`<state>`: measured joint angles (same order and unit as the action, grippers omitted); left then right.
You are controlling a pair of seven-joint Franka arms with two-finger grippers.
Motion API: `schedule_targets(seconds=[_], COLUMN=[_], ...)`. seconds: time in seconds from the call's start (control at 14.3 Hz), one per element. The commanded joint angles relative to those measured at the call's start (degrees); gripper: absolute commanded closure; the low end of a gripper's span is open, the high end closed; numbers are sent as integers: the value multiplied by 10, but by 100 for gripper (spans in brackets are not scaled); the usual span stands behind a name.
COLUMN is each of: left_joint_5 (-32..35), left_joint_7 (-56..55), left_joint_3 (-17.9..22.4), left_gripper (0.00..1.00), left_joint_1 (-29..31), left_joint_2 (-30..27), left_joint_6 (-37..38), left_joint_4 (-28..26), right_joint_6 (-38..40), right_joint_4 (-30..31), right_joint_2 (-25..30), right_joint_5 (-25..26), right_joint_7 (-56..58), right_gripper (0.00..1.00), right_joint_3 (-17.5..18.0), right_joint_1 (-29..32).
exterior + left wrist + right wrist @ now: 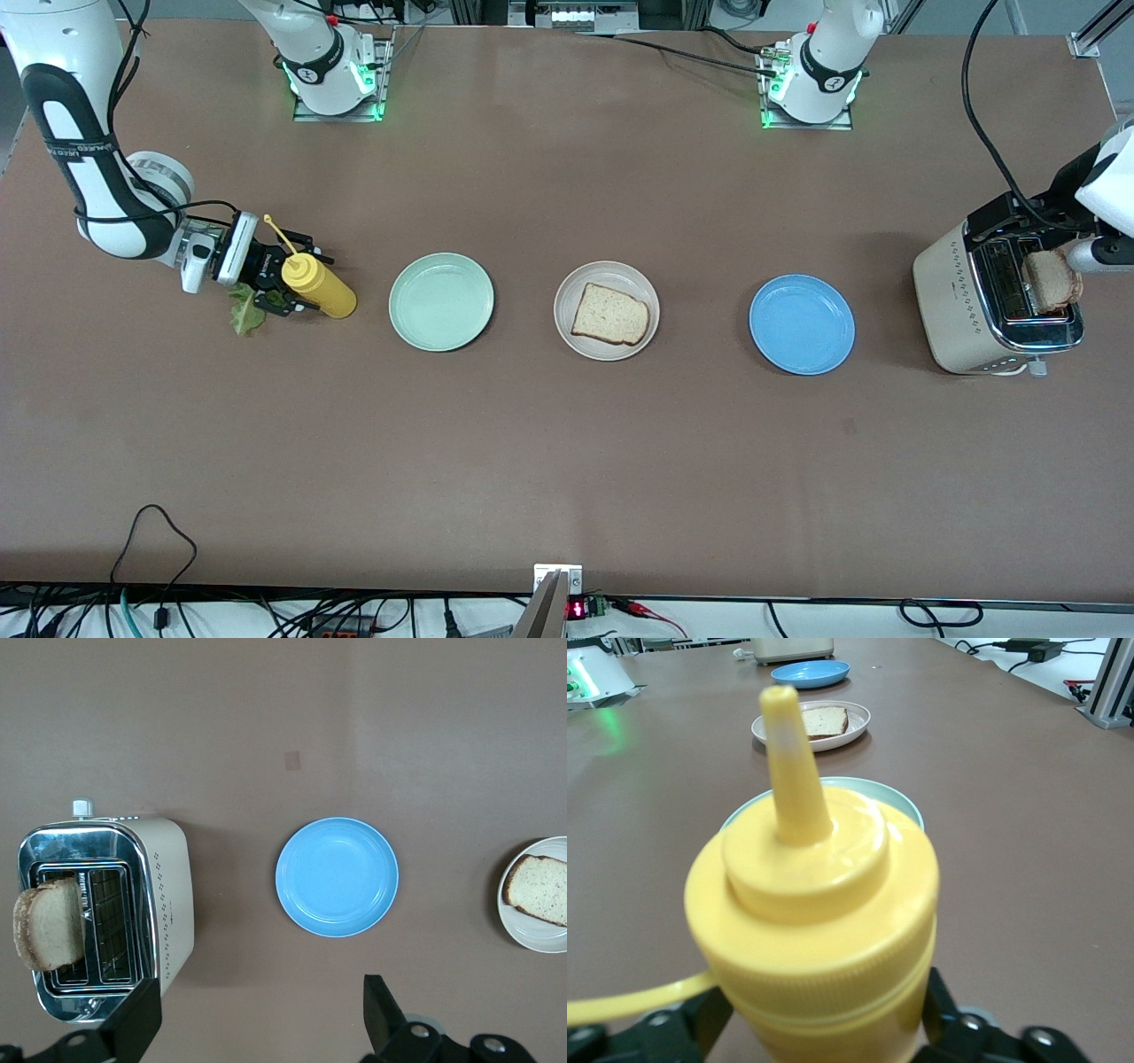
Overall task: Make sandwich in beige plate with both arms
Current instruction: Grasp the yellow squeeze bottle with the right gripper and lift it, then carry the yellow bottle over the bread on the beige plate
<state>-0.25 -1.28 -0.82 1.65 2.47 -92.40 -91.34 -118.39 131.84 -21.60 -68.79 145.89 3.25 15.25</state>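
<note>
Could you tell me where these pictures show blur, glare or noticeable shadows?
Right wrist view: the yellow squeeze bottle fills the picture, soft at its near edge. Front view: green base lights glow on the table; each plate casts a thin shadow. Left wrist view: the toaster has bright reflections on its chrome top and a shadow beside it toward the blue plate.

The wide brown table [567, 461] carries a row: ruffled green lettuce leaf [245, 319] and yellow plastic squeeze bottle [321, 286] at the right arm's end, then round mint green plate [441, 301], round beige plate [607, 310], round blue plate [802, 324], and the cream toaster [952, 306] at the left arm's end.
</note>
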Motion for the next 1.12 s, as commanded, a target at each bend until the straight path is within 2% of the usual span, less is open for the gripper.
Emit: schedule_targets(seconds=[0.0, 0.14, 0.28, 0.49, 0.7, 0.91, 1.05], left_joint_5=[-10, -19, -52, -43, -28, -35, -31], left_joint_7=[7, 1, 15, 8, -5, 12, 5], left_joint_3=[-1, -1, -2, -18, -17, -11, -13], left_gripper=[0, 0, 0, 0, 0, 0, 0], left_joint_1=[3, 4, 23, 23, 26, 31, 31], left_joint_2=[-10, -11, -12, -15, -21, -11, 2], left_joint_6=[7, 20, 30, 28, 17, 8, -18], left_joint_4=[-10, -10, -15, -10, -9, -2, 11], right_joint_6=[-3, -10, -25, -98, -163, -220, -243], right_joint_4=[-3, -4, -4, -4, -4, -4, -6], right_joint_2=[-1, 5, 28, 80, 105, 138, 154], right_joint_5=[-14, -14, -14, -6, 1, 51, 116], right_joint_7=[16, 5, -43, -184, -275, -391, -498], right_gripper=[78, 92, 94, 94, 94, 94, 94], right_joint_3=[2, 3, 7, 71, 125, 143, 148], right_joint_1=[-7, -13, -26, -29, -49, -93, -121])
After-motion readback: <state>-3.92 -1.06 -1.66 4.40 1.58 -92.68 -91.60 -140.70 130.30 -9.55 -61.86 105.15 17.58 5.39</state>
